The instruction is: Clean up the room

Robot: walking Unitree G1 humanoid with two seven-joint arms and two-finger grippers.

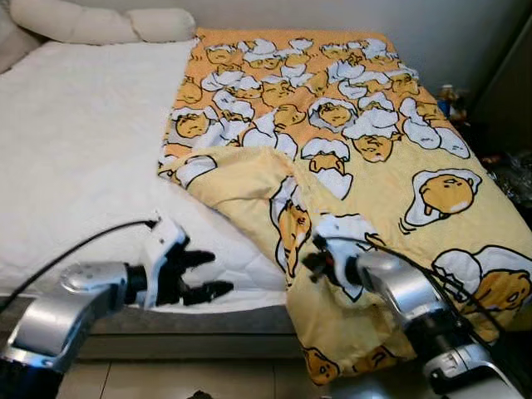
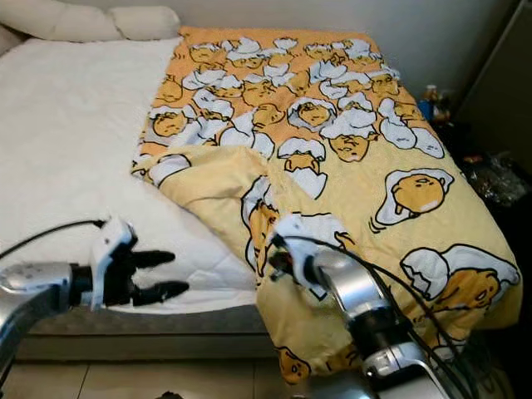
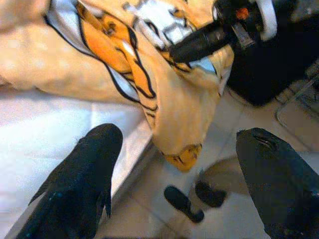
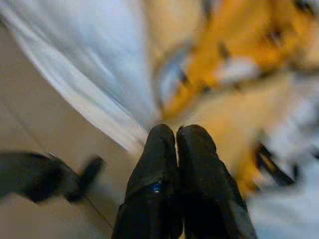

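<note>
A yellow blanket (image 1: 374, 158) printed with egg characters covers the right half of the bed; its near left corner is folded over and hangs off the front edge. My right gripper (image 1: 314, 264) is at that hanging corner, fingers pressed together (image 4: 177, 130), with no cloth held in them; the left wrist view shows a right finger (image 3: 199, 41) lying on the fold. My left gripper (image 1: 218, 274) stands open just in front of the white mattress (image 1: 75, 166), a short way left of the blanket, with nothing between its fingers (image 3: 94, 164).
Two cream pillows (image 1: 100, 23) lie at the head of the bed. The grey bed base (image 1: 208, 320) runs along the front, with tiled floor (image 3: 239, 124) below. A bottle (image 1: 447, 98) and dark clutter (image 1: 511, 170) stand in the narrow gap right of the bed.
</note>
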